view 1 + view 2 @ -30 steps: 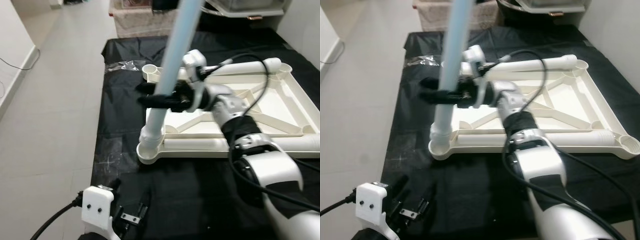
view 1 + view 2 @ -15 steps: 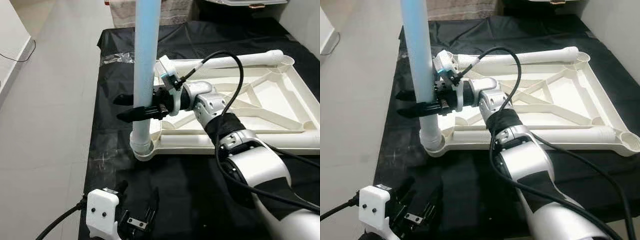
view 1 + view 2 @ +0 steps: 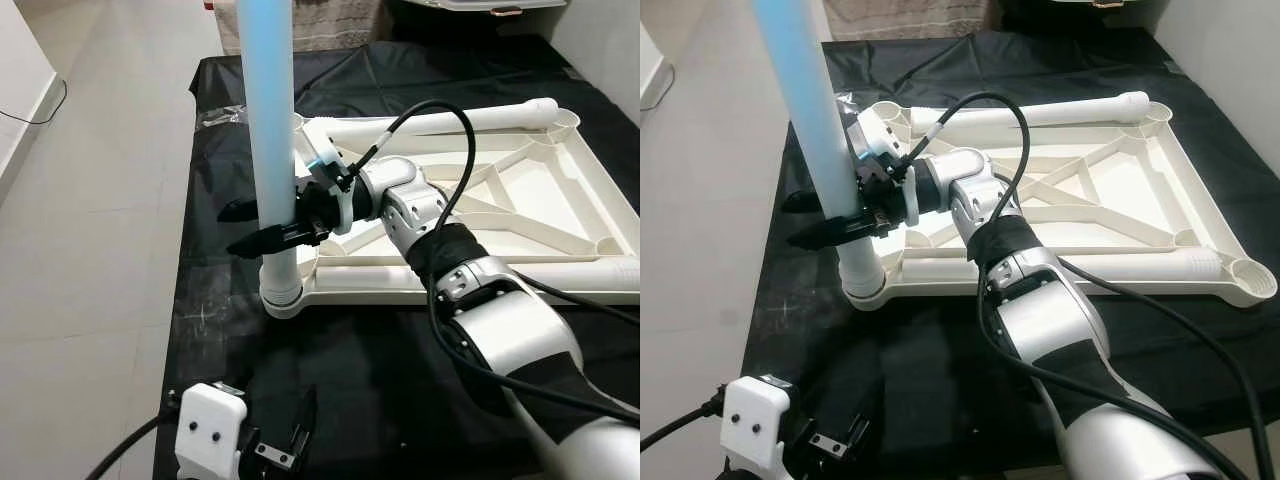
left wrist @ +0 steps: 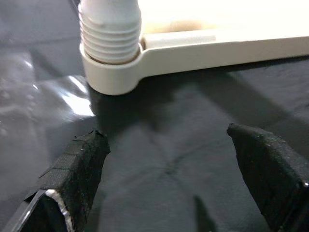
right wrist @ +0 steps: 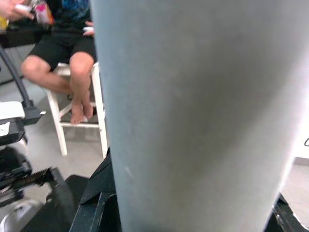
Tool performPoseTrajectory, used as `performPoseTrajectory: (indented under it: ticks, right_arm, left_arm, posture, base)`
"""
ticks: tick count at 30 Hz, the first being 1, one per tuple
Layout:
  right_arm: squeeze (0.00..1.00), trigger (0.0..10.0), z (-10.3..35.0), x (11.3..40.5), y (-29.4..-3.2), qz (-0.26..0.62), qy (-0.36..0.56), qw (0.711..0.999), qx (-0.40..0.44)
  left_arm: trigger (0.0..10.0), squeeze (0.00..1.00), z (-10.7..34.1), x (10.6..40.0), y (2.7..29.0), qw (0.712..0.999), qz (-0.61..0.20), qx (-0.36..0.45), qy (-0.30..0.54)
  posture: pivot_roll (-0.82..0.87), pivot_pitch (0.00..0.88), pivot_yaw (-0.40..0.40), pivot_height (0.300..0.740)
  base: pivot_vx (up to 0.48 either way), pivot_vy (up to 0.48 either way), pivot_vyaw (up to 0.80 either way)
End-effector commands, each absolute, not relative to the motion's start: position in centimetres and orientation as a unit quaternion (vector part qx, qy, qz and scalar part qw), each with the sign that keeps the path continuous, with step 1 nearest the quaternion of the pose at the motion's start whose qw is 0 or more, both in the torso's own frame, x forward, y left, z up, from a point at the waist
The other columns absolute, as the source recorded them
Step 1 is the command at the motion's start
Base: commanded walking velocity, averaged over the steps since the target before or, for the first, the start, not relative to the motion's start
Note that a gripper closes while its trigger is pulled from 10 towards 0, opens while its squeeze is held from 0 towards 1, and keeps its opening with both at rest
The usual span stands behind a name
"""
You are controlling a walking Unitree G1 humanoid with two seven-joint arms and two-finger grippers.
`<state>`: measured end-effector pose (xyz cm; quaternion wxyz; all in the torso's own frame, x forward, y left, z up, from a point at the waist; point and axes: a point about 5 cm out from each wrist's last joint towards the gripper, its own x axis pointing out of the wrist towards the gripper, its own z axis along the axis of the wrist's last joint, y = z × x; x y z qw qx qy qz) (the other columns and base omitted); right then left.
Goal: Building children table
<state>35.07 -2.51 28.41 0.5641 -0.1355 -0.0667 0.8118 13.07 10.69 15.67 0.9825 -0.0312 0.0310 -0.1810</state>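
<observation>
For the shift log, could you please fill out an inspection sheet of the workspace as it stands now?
Surface: black cloth sheet spread over a table, wrinkled.
Job's things: white plastic tabletop lying underside up; pale blue table leg standing in its near-left corner socket; two white legs lying along its far and near edges.
Clutter: clear plastic bag at the sheet's far-left edge.
Grippers: right gripper clamped around the blue leg; left gripper open, low over the sheet near the socket.
Cables: black cable looping over the right arm; another on the floor by the left wall.
Surroundings: pale tiled floor; a person seated on a white stool.
</observation>
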Motion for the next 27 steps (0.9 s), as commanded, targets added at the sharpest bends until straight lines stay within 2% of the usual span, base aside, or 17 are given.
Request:
performPoseTrajectory:
  ticks: [1,3,9,22,23,24,27]
  right_arm:
    - [0.0,10.0,25.5,35.2,-3.1,0.811,-0.004,0.567,-0.142]
    - [0.0,10.0,25.3,35.2,-3.1,0.811,-0.003,0.566,-0.147]
    - [0.0,10.0,24.8,35.3,-3.2,0.808,0.01,0.563,-0.175]
    - [0.0,10.0,24.8,35.3,-3.3,0.808,0.019,0.557,-0.19]
    - [0.0,10.0,25.1,35.3,-3.1,0.808,0.018,0.56,-0.183]
    - [0.0,10.0,25.9,35.4,-2.5,0.813,0.011,0.569,-0.123]
    - [0.0,10.0,26.2,35.3,-2.3,0.816,0.008,0.57,-0.096]
  left_arm:
    - [10.0,0.0,15.0,13.4,11.5,0.986,-0.161,0.008,0.035]
    - [10.0,0.0,14.9,13.5,11.6,0.985,-0.165,0.021,0.034]
    - [10.0,0.0,13.9,14.4,11.9,0.969,-0.211,0.13,0.019]
    - [10.0,0.0,14.1,15.3,11.2,0.968,-0.217,0.123,0.001]
    - [10.0,0.0,14.1,15.2,11.0,0.968,-0.218,0.121,0.001]
    - [10.0,0.0,13.9,15.1,10.9,0.968,-0.22,0.121,-0.001]
    - [10.0,0.0,13.8,15.1,10.8,0.968,-0.22,0.122,-0.002]
  posture:
    - [0.08,0.277,-0.056,0.74]
    - [0.07,0.274,-0.058,0.74]
    - [0.07,0.271,-0.056,0.74]
    - [0.07,0.267,-0.053,0.74]
    - [0.07,0.267,-0.053,0.74]
    - [0.06,0.261,-0.057,0.74]
    - [0.06,0.261,-0.057,0.74]
  base:
    - [0.0,0.0,0.0]
    - [0.0,0.0,0.0]
    - [0.0,0.0,0.0]
    - [0.0,0.0,0.0]
    - [0.0,0.0,0.0]
    - [0.0,0.0,0.0]
    - [0.0,0.0,0.0]
